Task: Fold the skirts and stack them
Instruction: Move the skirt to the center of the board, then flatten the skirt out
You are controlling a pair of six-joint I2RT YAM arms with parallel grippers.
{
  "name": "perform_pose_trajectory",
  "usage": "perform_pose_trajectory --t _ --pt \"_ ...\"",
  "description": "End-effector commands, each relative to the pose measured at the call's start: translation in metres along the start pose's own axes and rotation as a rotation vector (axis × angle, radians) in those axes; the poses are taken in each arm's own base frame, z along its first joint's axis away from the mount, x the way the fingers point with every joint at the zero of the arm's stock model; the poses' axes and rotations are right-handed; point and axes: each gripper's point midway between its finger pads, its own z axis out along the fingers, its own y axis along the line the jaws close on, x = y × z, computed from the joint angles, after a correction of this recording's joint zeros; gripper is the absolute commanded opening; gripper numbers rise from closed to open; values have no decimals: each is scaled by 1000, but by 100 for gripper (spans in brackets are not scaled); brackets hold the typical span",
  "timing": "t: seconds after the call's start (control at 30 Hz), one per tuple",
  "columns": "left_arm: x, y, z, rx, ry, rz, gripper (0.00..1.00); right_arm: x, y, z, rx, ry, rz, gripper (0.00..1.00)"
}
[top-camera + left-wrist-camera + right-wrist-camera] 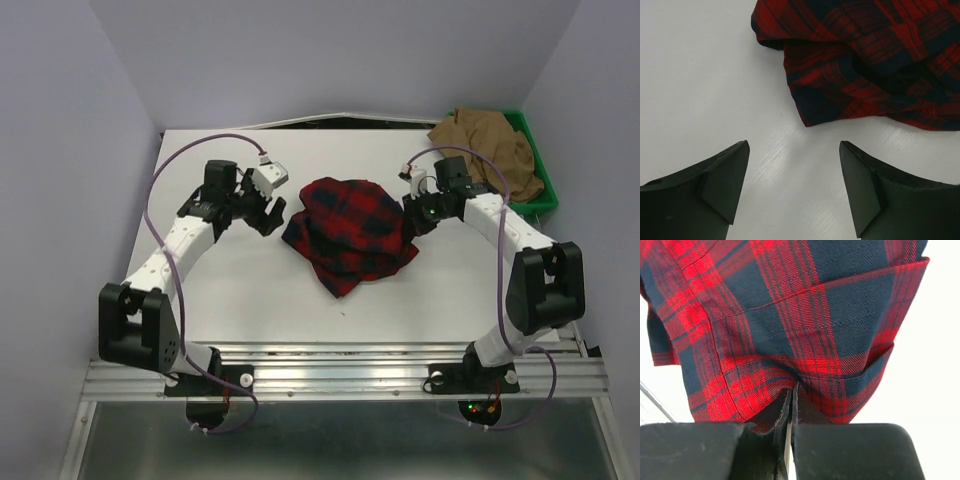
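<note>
- While the right gripper (pixel 411 214) is clamped tight on it, the soft red-and-navy plaid skirt (pixel 350 235) sits bunched in a rumpled heap near the middle of the flat white table (pixel 240 300).
- Right wrist view: the right gripper (pixel 791 412) has its fingers pressed together with a thin edge of the plaid skirt (pixel 790 315) pinched between them. It looks like a hem or seam fold, but the view is too close to be sure.
- From the top view, that grip is at 3 o'clock on the heap, right at its edge.
- The left gripper (pixel 266 212) is at 9 o'clock of the heap, just beside the cloth. I can't tell from above whether it touches.
- Left wrist view: the left gripper (pixel 794 150) has its jaws spread wide and nothing between them, only bare table.
- In that view the plaid skirt (pixel 865 65) lies at 1 o'clock of the fingertips, with its nearest corner close to the right-hand finger (pixel 865 185) but clear of it.
- The plain cloth tan-brown skirt (pixel 490 150) is crumpled in the green plastic tray (pixel 545 190), at 1 o'clock of the plaid heap, at the table's far corner.
- The tan-brown skirt spills over the tray's rim on the side facing 9 o'clock. It is well apart from the plaid skirt.
- Both skirts are unfolded and not stacked.
</note>
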Motion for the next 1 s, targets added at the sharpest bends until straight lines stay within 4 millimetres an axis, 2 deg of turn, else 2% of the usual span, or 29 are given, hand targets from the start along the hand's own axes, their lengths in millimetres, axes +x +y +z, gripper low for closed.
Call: perform_pose_trajectory --t 0.0,0.07,0.27,0.43,0.47,0.53,0.57,0.6,0.67,0.7,0.73,0.83,0.87,0.93,0.97 --pt "-45 -3 28 8 -54 46 82 0 -14 -1 59 2 27 1" --pt "-46 -12 47 30 -25 45 81 -2 -17 -3 65 -11 47 1" --pt "-51 -30 78 88 6 58 81 -19 -26 -15 69 -70 148 1" --pt "-45 -32 101 86 54 64 81 -31 -24 -21 29 -107 169 1" --pt "-38 -25 110 51 86 63 80 -35 -22 -22 20 -115 173 1" --pt "-25 -22 118 33 139 61 63 -37 -22 -21 15 -116 178 1" --pt "-26 -15 118 0 152 66 51 -37 -24 -20 19 -114 180 1" --pt "-25 -12 117 -16 161 64 26 -37 -25 -19 27 -111 186 1" --pt "-24 -4 107 -59 162 61 4 -35 -32 -16 50 -99 190 1" --pt "-24 -3 102 -70 154 57 0 -33 -34 -15 57 -94 193 1" --pt "-23 -2 96 -78 149 55 0 -33 -35 -15 66 -92 193 1" --pt "-14 -1 69 -103 156 41 0 -33 -43 -16 94 -93 211 1" --pt "-10 -3 53 -115 147 36 0 -34 -43 -16 93 -96 211 1" --pt "-3 -11 37 -114 142 56 0 -35 -42 -15 80 -96 216 1" --pt "4 -22 24 -101 137 65 0 -36 -40 -15 73 -99 219 1"
